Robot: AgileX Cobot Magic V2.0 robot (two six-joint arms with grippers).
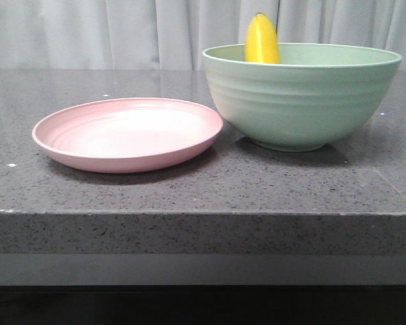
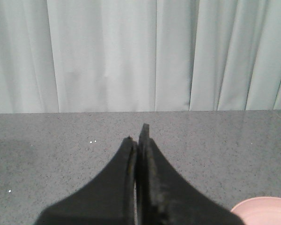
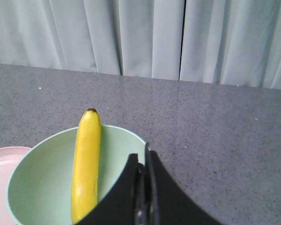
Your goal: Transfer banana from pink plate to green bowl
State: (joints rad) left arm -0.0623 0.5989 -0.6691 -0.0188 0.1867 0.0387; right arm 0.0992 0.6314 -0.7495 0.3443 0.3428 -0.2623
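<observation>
Smooth yellow banana point(image 3: 86, 164) already leaning in ridged mint-green bowl point(image 1: 302, 95), long axis near-to-far, just left of closed, empty right gripper point(image 3: 143, 161); left gripper point(image 2: 136, 138) likewise closed, seemingly farther.

Bright, even overhead light; the plate point(image 1: 128, 134) shows plain pale pink; soft shadows fall beneath the dishes; close fingers point(image 2: 152, 187) blur.

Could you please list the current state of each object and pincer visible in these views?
banana: inside the bowl, leaning on the wall, tip above the rim.
green bowl: upright on the table, holding the banana.
pink plate: flat on the table, nothing on it.
left pincer: shut, holding nothing.
right pincer: shut, holding nothing, beside the bowl.
</observation>
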